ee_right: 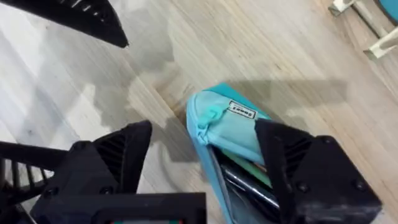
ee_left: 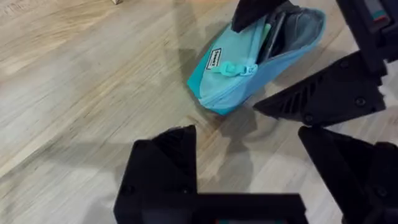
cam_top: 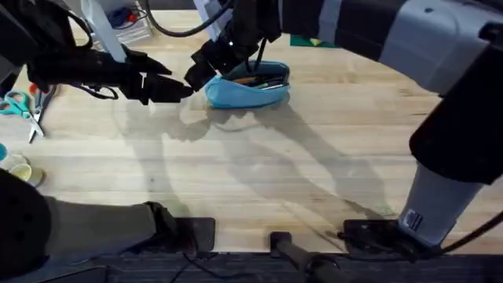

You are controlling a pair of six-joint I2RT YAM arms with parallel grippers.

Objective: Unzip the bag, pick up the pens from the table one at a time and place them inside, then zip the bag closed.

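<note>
Toward twelve o'clock on the surface (cam_top: 259,173), slightly left of centre in your overhead view, the bag (cam_top: 247,85) lies on its side with the zipper open along its length. Pens (ee_left: 273,38) are visible inside the opening — at least one dark barrel and a greenish item beside it; the exact count cannot be told.

Your right end effector (cam_top: 203,73) is at the bag's nine o'clock end, fingers spread wide. In its wrist view one finger (ee_right: 292,162) hovers above the bag and the other stands off over bare wood; nothing is gripped. The zipper pull (ee_right: 211,115) lies at that same end, next to a small label.

Your left end effector (cam_top: 174,88) hovers just beside the bag at its nine o'clock, close to the right one — its fingers are also open wide and empty.

Scissors (cam_top: 22,108) with orange and teal handles lie well apart at the surface's nine o'clock edge.
</note>
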